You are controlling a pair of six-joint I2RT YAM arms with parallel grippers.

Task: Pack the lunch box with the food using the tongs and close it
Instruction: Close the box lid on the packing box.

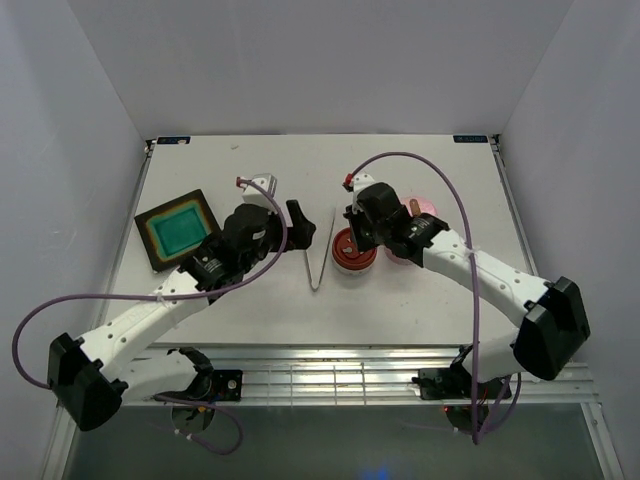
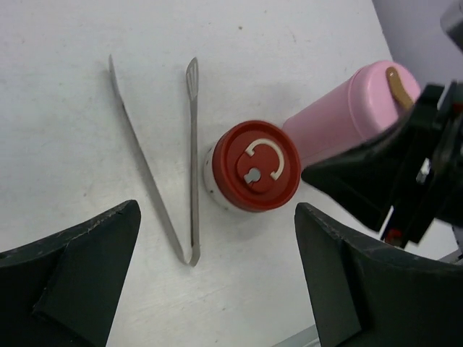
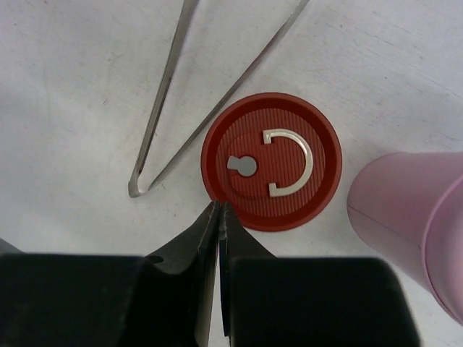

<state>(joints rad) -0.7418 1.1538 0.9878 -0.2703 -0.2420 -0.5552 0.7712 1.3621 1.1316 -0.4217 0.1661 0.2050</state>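
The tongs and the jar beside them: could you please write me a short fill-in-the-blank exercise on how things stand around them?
1. In the left wrist view the tongs lie to the ___ of the jar.
2. The lid of the jar is ___ in colour.
3. The right gripper has its jaws ___.
4. The left gripper has its jaws ___.
Missing words: left; red; shut; open.
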